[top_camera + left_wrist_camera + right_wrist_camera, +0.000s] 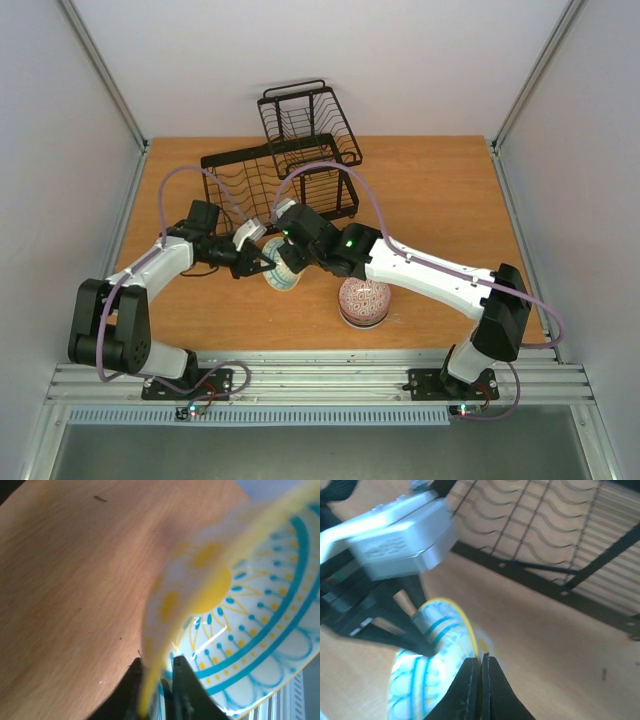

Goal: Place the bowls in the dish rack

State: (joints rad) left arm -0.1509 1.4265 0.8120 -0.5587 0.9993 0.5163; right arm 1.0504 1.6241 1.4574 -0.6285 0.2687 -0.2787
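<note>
Bowl in play: the teal-and-yellow bowl [283,272] is tipped up on its edge over the table [450,200]. It sits near the front side of the dish rack [285,175] and is not in it.
Left arm: I see the left arm [150,270] running from its base at the near left, up and to the right. Its forearm is low and its wrist is turned in toward the middle.
Left gripper: in the wrist view the left gripper [159,692] is clamped across the bowl's yellow rim, one finger on each face of the wall.
Right arm: the right arm [430,275] stretches from the near right base a long way to the left, crossing above the second bowl [363,300]. Its wrist meets the left one at the held bowl.
Right gripper: the right gripper [481,662] has its jaws pressed together with only a hairline between them. The tips are right at the bowl's rim, and I cannot tell whether they touch it.
Second bowl: red-and-white patterned, resting on the table near the front edge, apart from the rack.
Dish rack: black wire, standing at the far middle of the table, with the smaller basket raised behind the larger one.
</note>
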